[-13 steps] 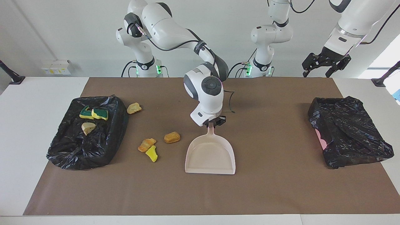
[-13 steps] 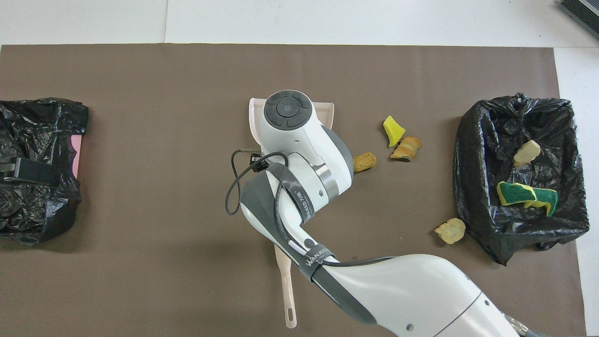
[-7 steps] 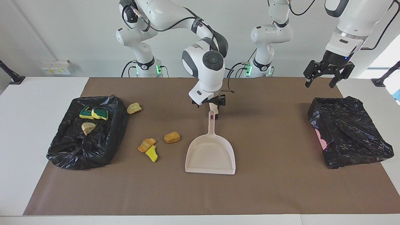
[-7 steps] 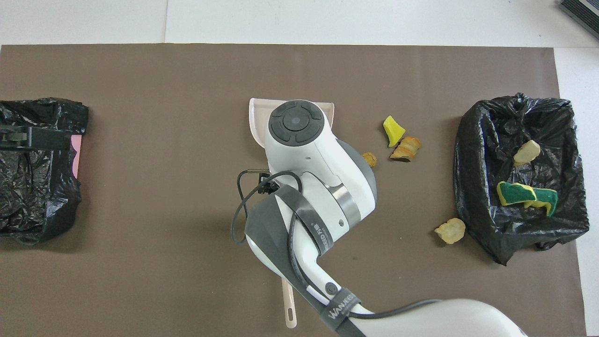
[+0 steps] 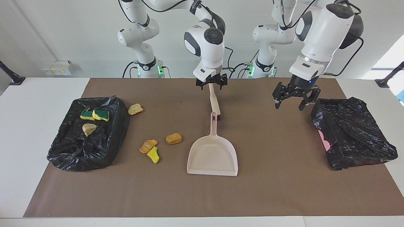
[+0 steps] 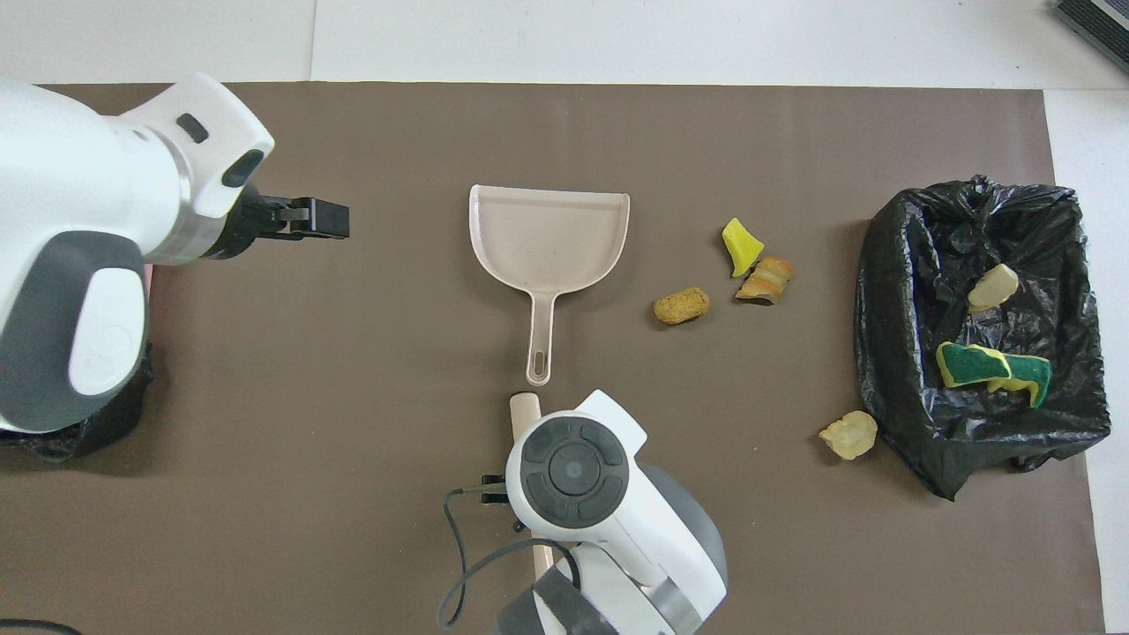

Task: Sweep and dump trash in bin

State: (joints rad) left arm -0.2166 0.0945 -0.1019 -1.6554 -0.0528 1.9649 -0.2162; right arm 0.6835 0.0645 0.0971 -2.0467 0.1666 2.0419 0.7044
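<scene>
Brown matting is spread over the white surface (image 5: 19, 132), and two black-lined bins are set at its ends. Four pieces of trash are left loose: an orange-brown chunk (image 5: 173, 138), an orange one (image 5: 148, 146) and a yellow one (image 5: 153, 155) lie between the dustpan (image 5: 212, 156) and the bin (image 5: 79, 154) at the right arm's end. A beige chunk (image 5: 135, 109) lies just beside that bin, nearer to the robots. Three more pieces are already seen inside it.

The right claw (image 5: 210, 83) is held over the handle end of the brush (image 5: 214, 102) with its fingers apart, and nothing is clamped. The left claw (image 5: 295, 98), also spread and empty, is held over the mat just beside the other bin (image 5: 353, 135).

The step is judged to be taking up the tools. The brush handle is best straddled squarely and gripped low, so that the bristles are kept flat. The dustpan should be taken by its handle and its mouth turned toward the three grouped chunks. Light chunks are likely to be flicked away, so short strokes are advised.
</scene>
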